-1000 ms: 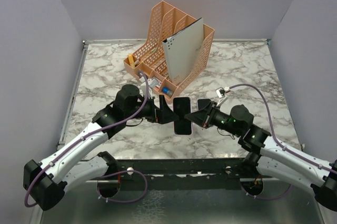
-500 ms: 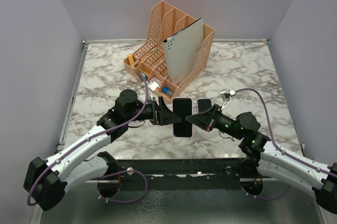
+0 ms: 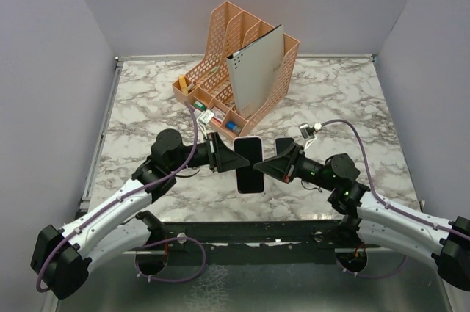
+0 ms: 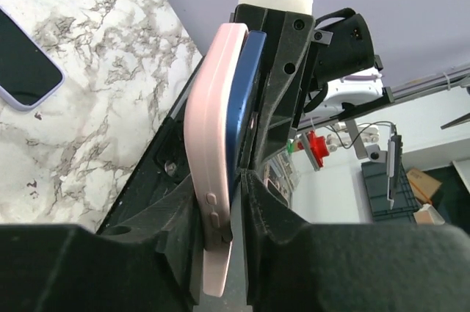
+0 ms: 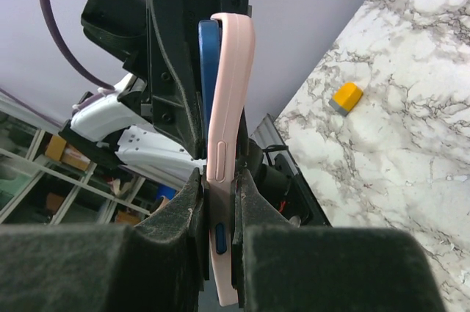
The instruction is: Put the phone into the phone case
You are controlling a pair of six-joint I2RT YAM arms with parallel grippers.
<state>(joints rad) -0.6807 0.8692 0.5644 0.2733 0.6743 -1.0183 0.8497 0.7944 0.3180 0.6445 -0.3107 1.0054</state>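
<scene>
The marbled surface (image 3: 352,99) carries a tall orange desk organiser (image 3: 220,33) at the back, with a grey board (image 3: 257,70) standing in one slot. In front of it the left arm (image 3: 110,213) and right arm (image 3: 396,213) reach toward each other at mid-surface and meet on the pink phone case (image 4: 209,121), which is lifted off the marble. The left claw (image 4: 219,194) brackets one end of it, fingers close on both sides; whether they press cannot be told. The right claw (image 5: 218,180) is pinching the other end. The blue phone (image 4: 246,84) lies against the case's open side, its edge showing beyond the pink rim. A second, dark-screened phone (image 4: 22,62) lies flat on the marble, well apart. A small orange block (image 5: 345,97) sits alone.
</scene>
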